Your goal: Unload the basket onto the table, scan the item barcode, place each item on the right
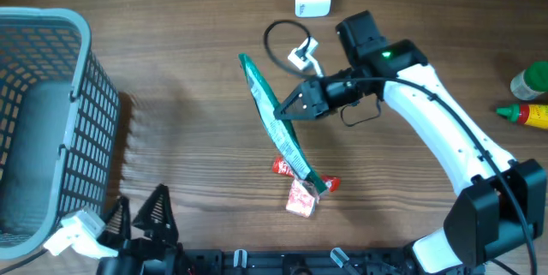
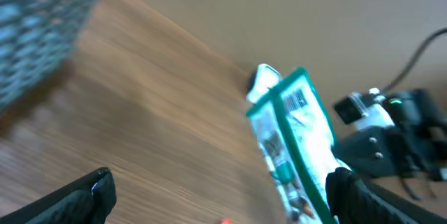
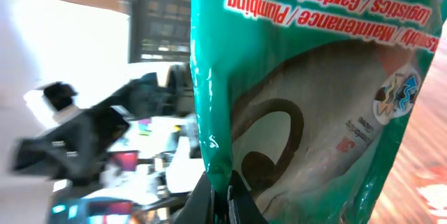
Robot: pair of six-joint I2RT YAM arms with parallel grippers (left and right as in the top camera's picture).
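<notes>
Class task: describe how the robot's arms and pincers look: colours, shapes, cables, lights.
The right arm has smooth white links joined by black blocks; a green light glows near its wrist and a thin black cable runs along it. The right pincer is black with tapering triangular fingers. The left pincer is black too, with ribbed triangular fingers and a white part behind.

Your right arm (image 1: 437, 134) is built of smooth white shells joined by blocky black housings, with a thin black cable (image 1: 454, 114) running along it and a small green light (image 1: 387, 53) glowing on the black wrist block. Your right gripper (image 1: 281, 114) is matte black, and its fingers taper to slim tips. Your left gripper (image 1: 139, 196) has two black, ribbed, triangular fingers (image 1: 158, 211) on a black mount (image 1: 75, 229).
</notes>
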